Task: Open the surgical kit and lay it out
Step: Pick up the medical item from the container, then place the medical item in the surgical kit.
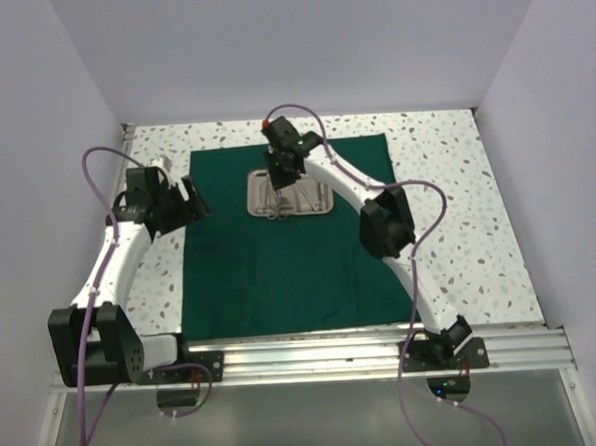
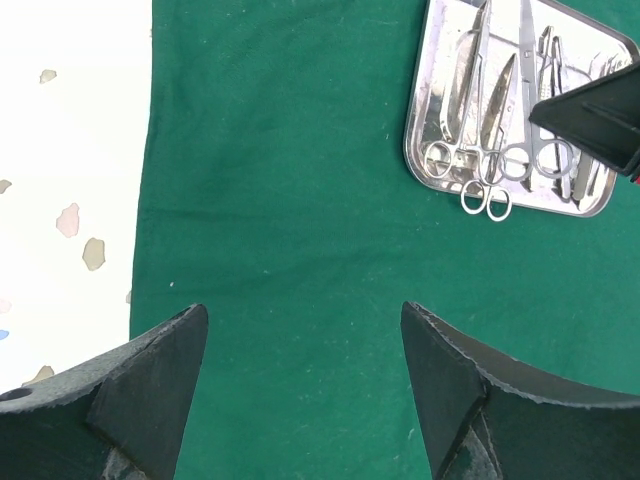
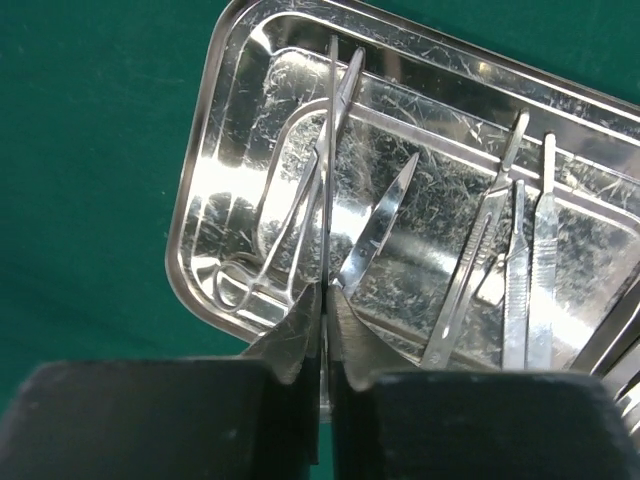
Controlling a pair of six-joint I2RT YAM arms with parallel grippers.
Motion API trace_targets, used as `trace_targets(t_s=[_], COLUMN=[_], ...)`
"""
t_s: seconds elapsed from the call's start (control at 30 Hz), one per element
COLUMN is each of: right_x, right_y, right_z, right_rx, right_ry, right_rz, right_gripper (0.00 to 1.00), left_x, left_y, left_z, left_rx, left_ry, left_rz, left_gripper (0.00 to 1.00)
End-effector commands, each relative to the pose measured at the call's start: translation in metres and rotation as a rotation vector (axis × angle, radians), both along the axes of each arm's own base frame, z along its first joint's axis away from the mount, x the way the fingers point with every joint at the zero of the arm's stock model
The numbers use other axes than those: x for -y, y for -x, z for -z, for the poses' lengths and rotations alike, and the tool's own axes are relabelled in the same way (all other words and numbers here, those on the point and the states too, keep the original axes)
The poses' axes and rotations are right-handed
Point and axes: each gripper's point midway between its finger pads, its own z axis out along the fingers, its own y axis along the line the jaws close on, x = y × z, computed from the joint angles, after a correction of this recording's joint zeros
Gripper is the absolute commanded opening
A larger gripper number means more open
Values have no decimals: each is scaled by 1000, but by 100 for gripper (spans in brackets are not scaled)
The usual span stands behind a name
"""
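So the steel tray [image 1: 327, 197] sits on the upper middle of the dark green cloth [image 1: 281, 284], which lies spread flat on the speckled tabletop [image 1: 448, 225]. The tray is pretty crowded. In the right wrist view there's a ring-handled clamp [image 3: 340, 95] toward the left. Next to it are the scissors [image 3: 378, 220] with blades closed. On the right there's a bunch of slim flat handles [image 3: 543, 240], scalpel-type as far as I can tell, lying side by side. From the left wrist view, the scissors' finger rings stick out over the tray's lower rim onto the cloth.

The right gripper [image 3: 325, 300] is down over the tray, its fingers squeezed nearly together with a thin shank of the scissors pinched between them. The left gripper [image 2: 305, 320] hangs spread wide with nothing in it, right at the cloth's left edge in the top view.

For room, the whole lower half of the cloth is bare green. Strips of tabletop run down both sides, wider on the right.
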Motion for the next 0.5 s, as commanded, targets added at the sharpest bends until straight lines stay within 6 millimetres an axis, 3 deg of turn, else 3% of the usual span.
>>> trace_targets(t_s=[0.0,0.13,0.17,0.2,0.27,0.33,0.37,0.4,0.43,0.47], right_x=[-1,20,28,39,53,78,96,106,116,132], right_y=[-8,-2,3,13,28,54,71,82,90,109], right_z=[-62,-74,-92,-77,-78,-80,-61,-82,-84,-62], right_rx=[111,107,126,92,89,89,58,96,97,54], right_ry=[-50,-25,-30,4,35,55,103,85,84,128], right_rz=[10,52,57,57,55,67,82,98,121,132], right_gripper=[0,0,0,0,0,0,0,0,0,0], left_x=[1,0,-1,-1,0,0,1,0,1,0], left_y=[-6,-5,-6,-5,-5,-5,-5,-6,-7,-7], left_z=[-5,-5,-5,-6,-7,-7,-7,-7,-8,-7], left_rx=[32,31,31,34,37,38,41,42,45,43], left_ry=[-18,-29,-34,-40,-44,-48,-48,-52,-51,-52], left_rz=[17,11,11,11,11,14,17,12,12,11], left_gripper=[81,81,81,80,80,80,80,80,80,80])
